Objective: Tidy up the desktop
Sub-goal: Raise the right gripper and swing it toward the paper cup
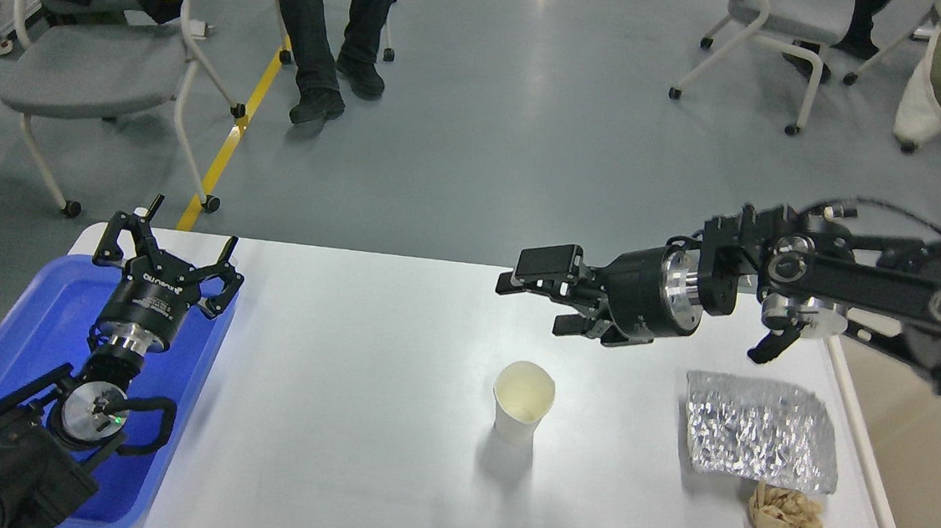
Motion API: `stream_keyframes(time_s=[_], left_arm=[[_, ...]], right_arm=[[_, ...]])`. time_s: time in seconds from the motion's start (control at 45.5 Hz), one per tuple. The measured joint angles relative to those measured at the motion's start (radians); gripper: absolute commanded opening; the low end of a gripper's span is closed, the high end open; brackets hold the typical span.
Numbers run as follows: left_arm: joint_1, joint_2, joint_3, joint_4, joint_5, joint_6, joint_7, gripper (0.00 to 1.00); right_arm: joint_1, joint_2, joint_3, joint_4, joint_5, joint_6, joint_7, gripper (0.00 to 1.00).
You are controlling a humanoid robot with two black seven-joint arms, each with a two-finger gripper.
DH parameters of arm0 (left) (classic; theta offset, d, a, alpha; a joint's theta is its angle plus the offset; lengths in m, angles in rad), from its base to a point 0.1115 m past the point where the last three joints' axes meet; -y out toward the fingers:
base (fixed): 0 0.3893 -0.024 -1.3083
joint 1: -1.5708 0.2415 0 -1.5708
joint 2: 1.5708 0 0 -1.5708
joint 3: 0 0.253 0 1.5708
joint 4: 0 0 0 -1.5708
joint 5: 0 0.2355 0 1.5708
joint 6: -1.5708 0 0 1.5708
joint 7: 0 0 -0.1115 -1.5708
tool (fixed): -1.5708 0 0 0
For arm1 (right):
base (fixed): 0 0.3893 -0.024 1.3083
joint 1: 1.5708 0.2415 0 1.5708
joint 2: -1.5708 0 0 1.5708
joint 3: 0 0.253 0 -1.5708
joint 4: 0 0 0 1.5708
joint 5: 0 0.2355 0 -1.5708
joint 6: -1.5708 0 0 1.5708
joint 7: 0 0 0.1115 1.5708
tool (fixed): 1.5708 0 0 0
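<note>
While both arms hang above the work area, nothing gripped in either. Large smooth white rectangular desktop (pixel 357 423) with rounded corners filling the near and middle field, far wider than anything on it.

Left gripper (pixel 169 247): black, two-fingered, fingers spread wide, empty; positioned over the far right part of the blue plastic tray (pixel 38 322) at the desktop's left edge. Left arm entering from the near left corner, over the tray.

Right gripper (pixel 528 302): black, pointing left, fingers parted with a clear gap, empty; raised above the far middle of the desktop, beyond the cup and apart from it. Right arm reaching in from the right edge.

On the desktop:
- white paper cup (pixel 522 402), upright, open mouth up, near the centre.
- crinkled silver foil bag (pixel 759 434), lying flat, right of the cup and well apart from it.
- crumpled brown paper ball (pixel 785 515), just nearer than the bag, at its near right corner; touching or not, cannot tell.

Beige bin (pixel 923 484) just beyond the desktop's right edge.
</note>
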Motion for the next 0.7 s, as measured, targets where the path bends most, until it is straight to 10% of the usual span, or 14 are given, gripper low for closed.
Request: stream_keyframes(time_s=[0.703], left_arm=[[0.001, 0.0, 0.001, 0.0, 0.0, -0.001, 0.0, 1.0]], right_arm=[[-0.035, 0.258, -0.274, -0.259, -0.36, -0.038, 0.002, 1.0]])
